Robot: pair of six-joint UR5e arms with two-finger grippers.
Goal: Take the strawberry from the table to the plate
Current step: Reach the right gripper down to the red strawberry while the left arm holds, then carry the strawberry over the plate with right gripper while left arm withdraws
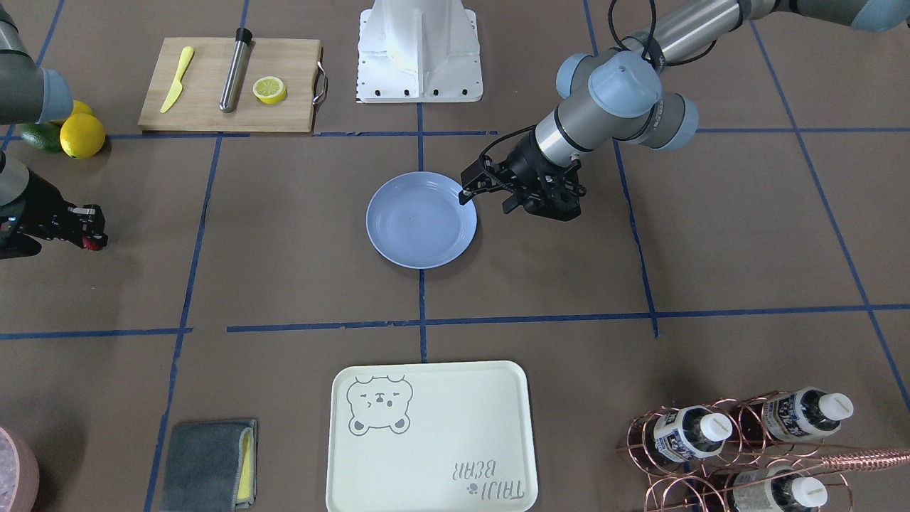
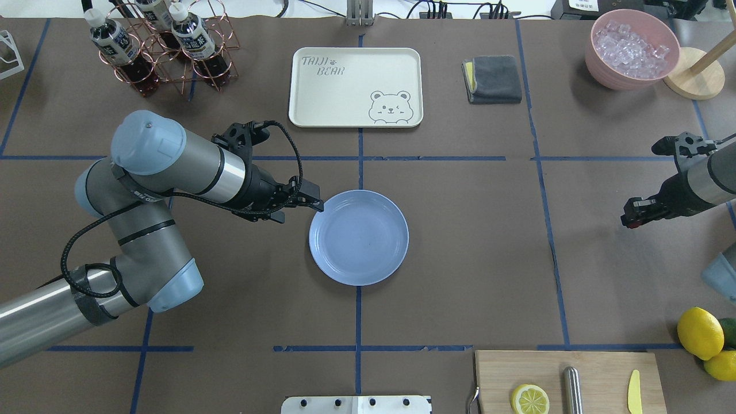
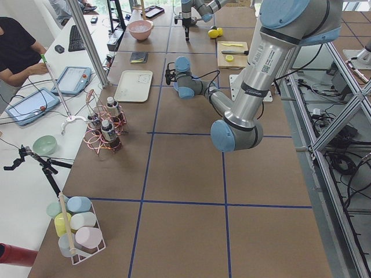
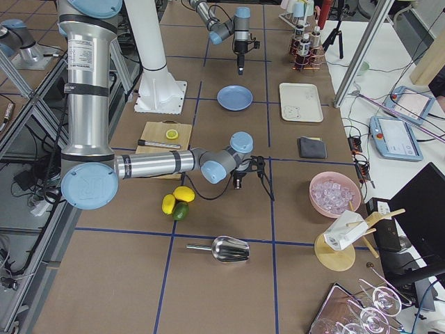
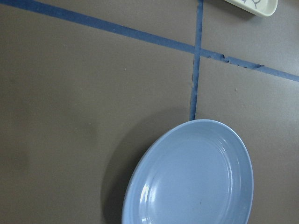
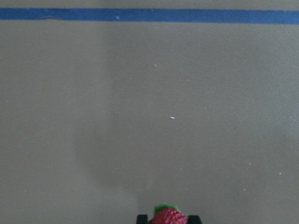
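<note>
In the front-facing view, the plate [image 1: 419,222] sat mid-table [image 1: 284,277]. The left gripper [image 1: 489,198] hung at the plate's 2 o'clock rim, its fingers apparently spread wide with nothing between them. Far out at the plate's 9 o'clock, well apart from it, the right gripper [image 1: 89,238] showed a bit of red at its tip. A cream tray [image 1: 426,441] lay at the plate's 6 o'clock and a cutting board [image 1: 206,85] at its 10 o'clock.

From overhead, the left gripper [image 2: 297,210] stood at the 10 o'clock rim of the plate [image 2: 359,238], and the right gripper [image 2: 629,220] was well away at 3 o'clock.

In the right-side view, we saw the right gripper [image 4: 238,182] pointing down at the table, with the plate [image 4: 235,97] far off at its 12 o'clock.

The left wrist camera caught a corner of the cream tray at 1 o'clock and the bare plate [image 5: 196,177] at 5 o'clock on the brown paper.

In the right wrist camera, the strawberry [image 6: 168,217] sat at 6 o'clock, pinched between two dark fingertips [image 6: 141,218], green bit up. A blue tape line [image 6: 149,15] crossed at 12 o'clock.
</note>
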